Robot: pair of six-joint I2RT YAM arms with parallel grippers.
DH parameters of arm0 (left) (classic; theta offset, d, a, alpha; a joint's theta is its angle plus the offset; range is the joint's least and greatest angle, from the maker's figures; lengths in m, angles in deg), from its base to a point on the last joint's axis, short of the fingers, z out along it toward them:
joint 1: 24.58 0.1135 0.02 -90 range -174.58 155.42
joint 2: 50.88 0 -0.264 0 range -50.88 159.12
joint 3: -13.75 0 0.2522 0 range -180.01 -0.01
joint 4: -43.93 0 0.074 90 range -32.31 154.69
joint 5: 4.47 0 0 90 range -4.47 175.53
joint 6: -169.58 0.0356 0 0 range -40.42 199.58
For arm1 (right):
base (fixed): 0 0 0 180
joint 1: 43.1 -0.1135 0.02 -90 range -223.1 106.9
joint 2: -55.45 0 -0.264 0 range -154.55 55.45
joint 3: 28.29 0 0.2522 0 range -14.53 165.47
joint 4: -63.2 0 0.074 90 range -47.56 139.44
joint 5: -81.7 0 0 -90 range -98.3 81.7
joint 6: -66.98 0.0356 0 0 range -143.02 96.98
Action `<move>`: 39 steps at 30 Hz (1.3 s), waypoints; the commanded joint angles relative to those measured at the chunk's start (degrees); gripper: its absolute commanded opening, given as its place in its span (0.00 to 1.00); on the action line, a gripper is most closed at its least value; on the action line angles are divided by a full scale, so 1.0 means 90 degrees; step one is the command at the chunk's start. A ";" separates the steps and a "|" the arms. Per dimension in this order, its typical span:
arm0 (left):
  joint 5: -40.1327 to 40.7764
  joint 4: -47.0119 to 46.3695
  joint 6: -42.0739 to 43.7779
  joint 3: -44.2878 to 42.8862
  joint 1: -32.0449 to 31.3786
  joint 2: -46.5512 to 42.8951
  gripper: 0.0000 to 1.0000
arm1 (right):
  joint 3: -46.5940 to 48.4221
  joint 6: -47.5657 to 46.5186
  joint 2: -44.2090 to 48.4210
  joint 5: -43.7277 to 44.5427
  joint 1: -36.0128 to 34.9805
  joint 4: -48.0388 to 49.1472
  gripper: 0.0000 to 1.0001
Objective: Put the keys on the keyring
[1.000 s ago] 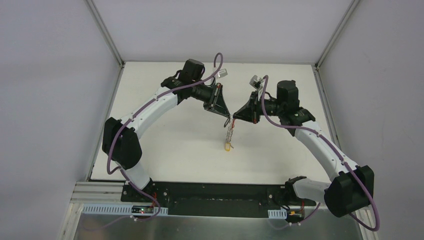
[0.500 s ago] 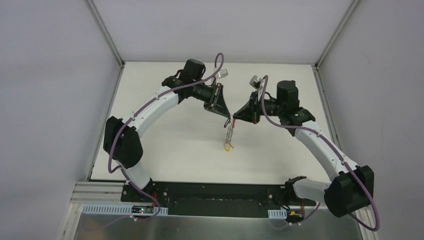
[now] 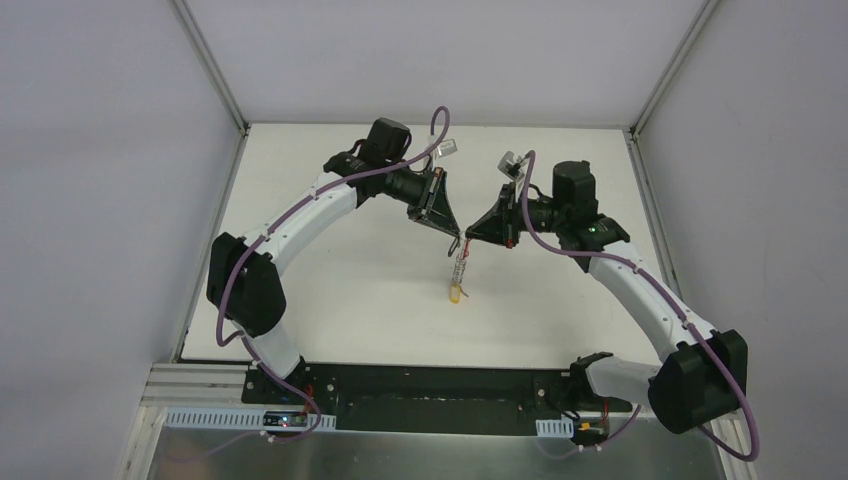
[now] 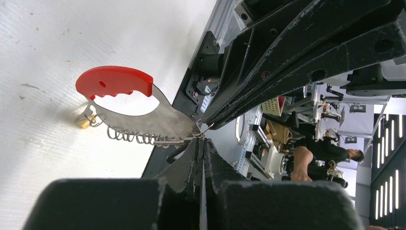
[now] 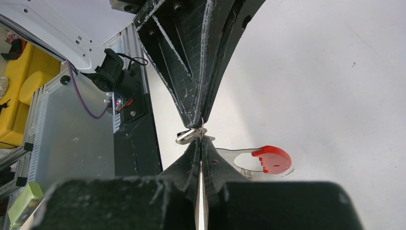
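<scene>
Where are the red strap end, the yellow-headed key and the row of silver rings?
red strap end [image 4: 116, 80]: left wrist view, middle of the red part.
yellow-headed key [image 4: 85, 123]: left wrist view, its yellow head.
silver rings [image 4: 136, 138]: left wrist view, mid-row.

you're looking down on the table [image 3: 330, 290] from above its near edge; both wrist cameras are facing each other closely, sharing the keys [image 4: 134, 137].

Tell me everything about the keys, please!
Look: the keys are a row of small silver rings and keys, one yellow-headed, on a curved grey metal strap with a red grip. The bunch hangs down toward the white table. Its top end is pinched in the shut left hand, with the shut right hand touching there.
</scene>
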 commanded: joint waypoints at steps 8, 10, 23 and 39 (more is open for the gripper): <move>-0.0115 0.0344 0.0524 -0.0396 -0.0056 -0.0051 0.00 | 0.0046 -0.0078 0.0001 -0.0147 -0.0125 0.0077 0.00; -0.0085 0.0487 0.0652 -0.0439 -0.0066 -0.0047 0.00 | 0.0051 -0.0089 0.0000 -0.0148 -0.0125 0.0065 0.00; 0.0022 0.0747 0.0859 -0.0465 -0.0062 -0.0081 0.00 | 0.0061 -0.0106 0.0052 -0.0127 -0.0147 0.0039 0.00; -0.0057 0.0288 0.0442 0.0067 0.0027 -0.0055 0.00 | 0.0065 -0.0038 0.0214 -0.0165 -0.0013 0.0095 0.00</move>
